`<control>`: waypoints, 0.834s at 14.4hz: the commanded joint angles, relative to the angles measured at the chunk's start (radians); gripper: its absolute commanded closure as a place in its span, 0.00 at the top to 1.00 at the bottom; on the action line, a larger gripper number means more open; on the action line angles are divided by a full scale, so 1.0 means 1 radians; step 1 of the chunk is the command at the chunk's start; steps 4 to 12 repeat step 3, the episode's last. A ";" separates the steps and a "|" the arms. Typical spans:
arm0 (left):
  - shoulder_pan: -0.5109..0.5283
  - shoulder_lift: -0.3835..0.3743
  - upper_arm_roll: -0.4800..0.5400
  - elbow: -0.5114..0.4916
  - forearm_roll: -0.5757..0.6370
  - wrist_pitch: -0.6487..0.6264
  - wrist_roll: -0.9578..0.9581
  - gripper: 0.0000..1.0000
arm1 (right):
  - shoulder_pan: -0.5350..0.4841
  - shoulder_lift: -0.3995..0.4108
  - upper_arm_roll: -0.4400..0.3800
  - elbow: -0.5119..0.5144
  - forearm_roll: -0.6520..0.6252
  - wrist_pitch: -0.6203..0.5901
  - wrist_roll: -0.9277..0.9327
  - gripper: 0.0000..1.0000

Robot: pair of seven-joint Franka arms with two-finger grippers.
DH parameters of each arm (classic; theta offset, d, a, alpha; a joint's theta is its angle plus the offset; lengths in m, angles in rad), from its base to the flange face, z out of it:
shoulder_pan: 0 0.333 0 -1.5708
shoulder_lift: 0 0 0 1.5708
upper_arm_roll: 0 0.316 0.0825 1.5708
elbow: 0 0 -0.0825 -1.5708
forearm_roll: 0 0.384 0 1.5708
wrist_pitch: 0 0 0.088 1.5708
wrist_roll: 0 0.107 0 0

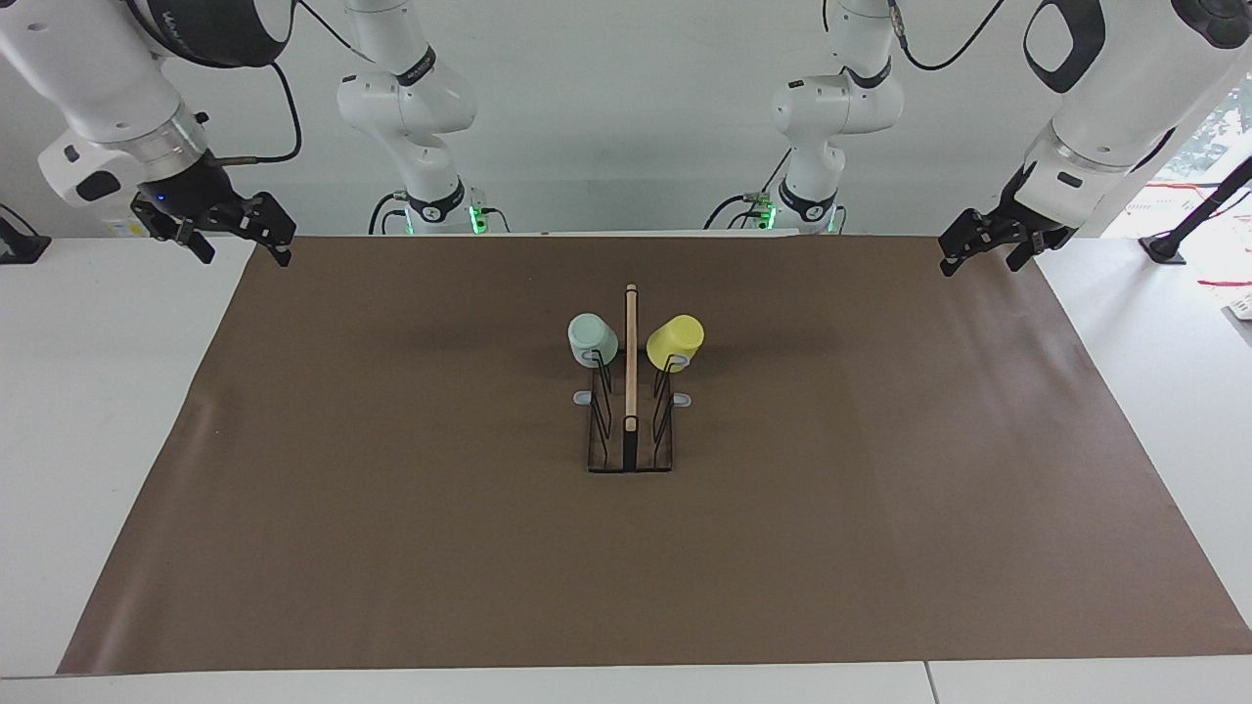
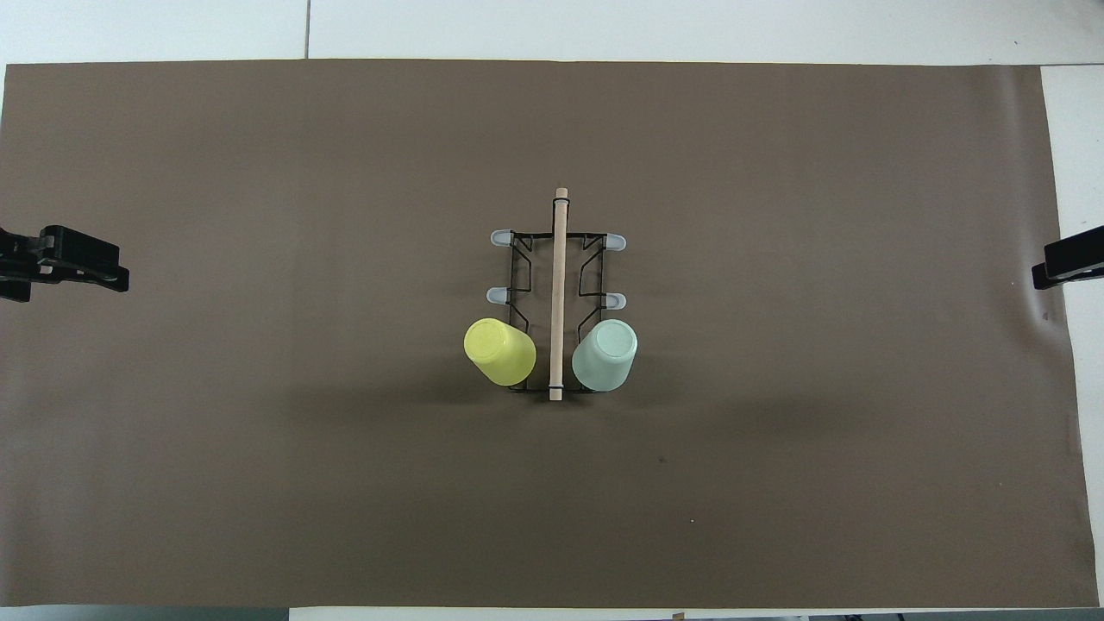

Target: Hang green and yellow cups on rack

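The black wire rack with its wooden bar stands in the middle of the brown mat; it also shows in the overhead view. The pale green cup hangs mouth-down on the peg nearest the robots, on the rack's side toward the right arm's end. The yellow cup hangs the same way on the side toward the left arm's end. My right gripper and left gripper wait open and empty, raised over the mat's two ends.
The brown mat covers most of the white table. Several grey-tipped pegs of the rack, such as the one in the overhead view, carry nothing.
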 commanded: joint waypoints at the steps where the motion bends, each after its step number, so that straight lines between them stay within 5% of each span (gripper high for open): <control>1: 0.001 -0.014 -0.003 -0.016 0.016 -0.009 0.002 1.00 | -0.006 0.010 0.008 0.016 0.002 0.002 0.016 1.00; 12: 0.001 -0.014 -0.003 -0.016 0.016 -0.009 0.002 1.00 | -0.006 0.010 0.008 0.016 0.002 0.004 0.016 1.00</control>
